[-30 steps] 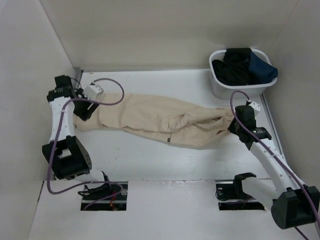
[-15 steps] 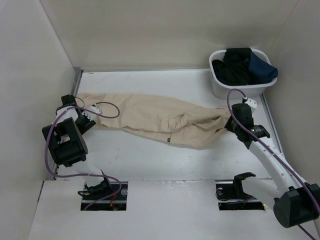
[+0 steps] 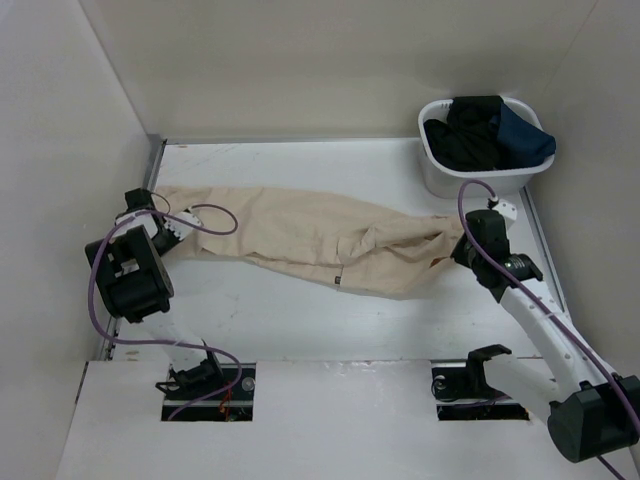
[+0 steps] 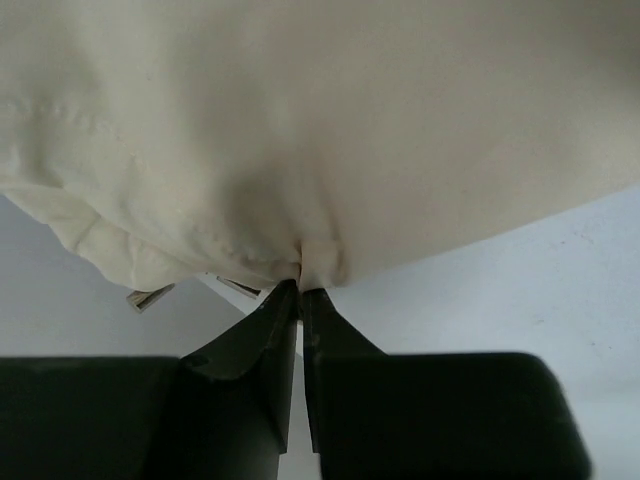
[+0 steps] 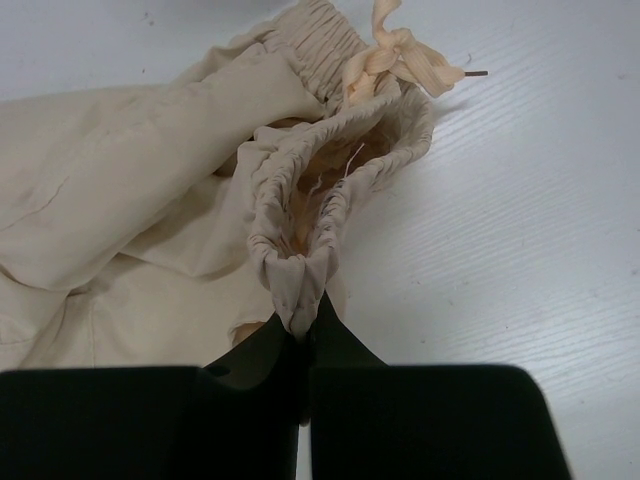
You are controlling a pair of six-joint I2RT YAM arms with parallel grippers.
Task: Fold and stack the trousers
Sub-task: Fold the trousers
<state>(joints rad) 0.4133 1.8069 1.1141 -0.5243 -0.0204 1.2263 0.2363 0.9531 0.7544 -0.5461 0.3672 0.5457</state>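
Observation:
The beige trousers (image 3: 310,235) lie stretched across the table, leg ends at the left, gathered waistband at the right. A small dark label (image 3: 338,279) shows on the near leg. My left gripper (image 3: 168,232) is at the leg ends, and in the left wrist view it (image 4: 300,290) is shut on a fold of the trousers' (image 4: 330,130) hem. My right gripper (image 3: 463,250) is at the waistband; in the right wrist view it (image 5: 303,322) is shut on the gathered waistband (image 5: 300,215), with the drawstring bow (image 5: 395,55) lying beyond.
A white basket (image 3: 440,178) at the back right holds a black garment (image 3: 468,130) and a navy blue garment (image 3: 525,135). White walls close in the table on the left, back and right. The table's surface (image 3: 300,320) is white.
My left arm swung down to the leg ends at the far left and its gripper closed on the hem. The leg ends have spread flatter. The right gripper stayed shut on the waistband.

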